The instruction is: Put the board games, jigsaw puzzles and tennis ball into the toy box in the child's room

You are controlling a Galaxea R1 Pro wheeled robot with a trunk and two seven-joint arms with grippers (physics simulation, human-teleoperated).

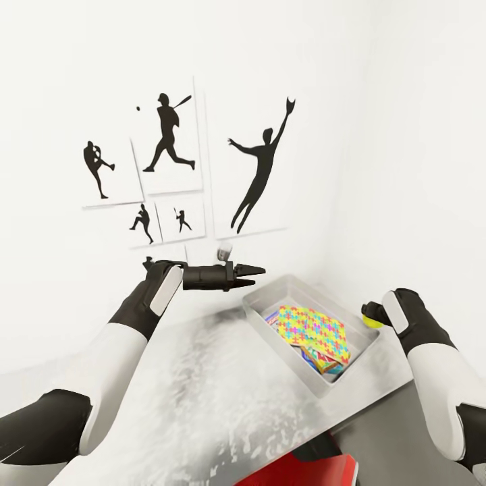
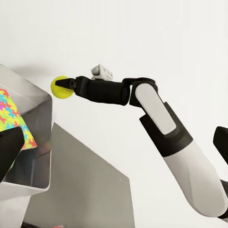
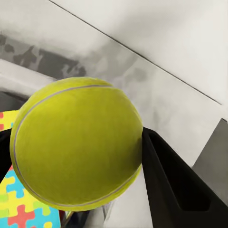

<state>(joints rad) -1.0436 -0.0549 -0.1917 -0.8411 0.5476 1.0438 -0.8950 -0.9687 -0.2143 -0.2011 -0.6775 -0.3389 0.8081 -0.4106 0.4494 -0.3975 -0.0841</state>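
Yellow-green tennis ball (image 3: 76,142) sits pinched in the right gripper (image 2: 64,86), held just beside the toy box's (image 1: 266,291) right rim above the table (image 1: 202,391). A jigsaw puzzle (image 1: 314,331) lies in the box. The left gripper (image 1: 253,271) hovers above the table near the box, fingers open, holding nothing.

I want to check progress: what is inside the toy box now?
In the toy box a jigsaw puzzle lies on top. Coloured edges of other boxes show beneath it, mostly covered; I cannot tell which.
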